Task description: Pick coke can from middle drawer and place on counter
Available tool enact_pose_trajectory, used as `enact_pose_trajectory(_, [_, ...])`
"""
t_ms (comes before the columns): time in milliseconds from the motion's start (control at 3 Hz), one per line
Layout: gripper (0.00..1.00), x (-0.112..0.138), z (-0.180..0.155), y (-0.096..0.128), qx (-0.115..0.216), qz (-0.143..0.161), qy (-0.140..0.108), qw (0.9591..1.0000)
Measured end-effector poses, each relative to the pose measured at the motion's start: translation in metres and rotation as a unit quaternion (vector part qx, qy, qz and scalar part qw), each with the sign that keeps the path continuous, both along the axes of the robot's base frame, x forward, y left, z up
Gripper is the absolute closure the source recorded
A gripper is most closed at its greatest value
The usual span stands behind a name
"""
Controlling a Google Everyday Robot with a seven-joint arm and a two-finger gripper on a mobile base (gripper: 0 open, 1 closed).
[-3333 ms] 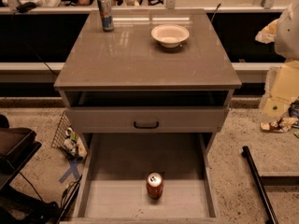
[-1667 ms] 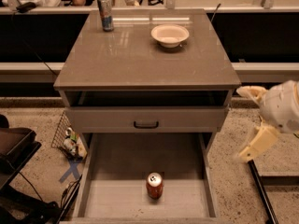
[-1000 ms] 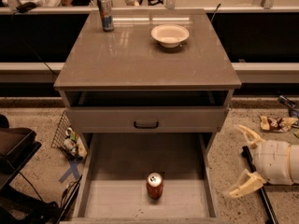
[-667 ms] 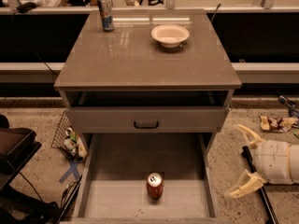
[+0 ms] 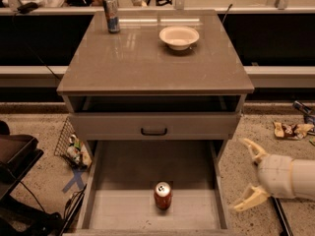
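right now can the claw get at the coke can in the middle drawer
Probably yes: the claw hangs open just beside the middle drawer, and the coke can stands alone inside with nothing over it.

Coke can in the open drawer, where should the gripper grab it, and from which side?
Probably the round sides of the coke can, from above: it stands upright, and the middle drawer walls block a level approach. The gripper hangs right of the drawer, jaws open.

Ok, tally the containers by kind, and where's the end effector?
Red coke can: 1, in the middle drawer
Blue-and-silver can: 1, on the counter
White bowl: 1, on the counter
Total: 3
The end effector: open, right of the drawer
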State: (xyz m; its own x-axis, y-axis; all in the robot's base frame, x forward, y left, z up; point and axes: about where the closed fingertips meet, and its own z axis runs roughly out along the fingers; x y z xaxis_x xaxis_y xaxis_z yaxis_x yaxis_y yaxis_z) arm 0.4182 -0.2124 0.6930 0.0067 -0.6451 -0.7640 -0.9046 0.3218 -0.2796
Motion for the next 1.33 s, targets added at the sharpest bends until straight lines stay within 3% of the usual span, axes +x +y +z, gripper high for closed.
enact_pose_trajectory(333, [0.00, 0.016, -0.099, 0.030, 0.069, 0.010, 0.041, 0.9967])
enact_pose_trajectory(1000, [0.00, 0.021, -0.179, 0.069, 0.144, 0.035, 0.068, 0.9867])
enact_pose_trajectory(1333, [0.00, 0.025, -0.202, 0.091, 0.168, 0.050, 0.076, 0.9817])
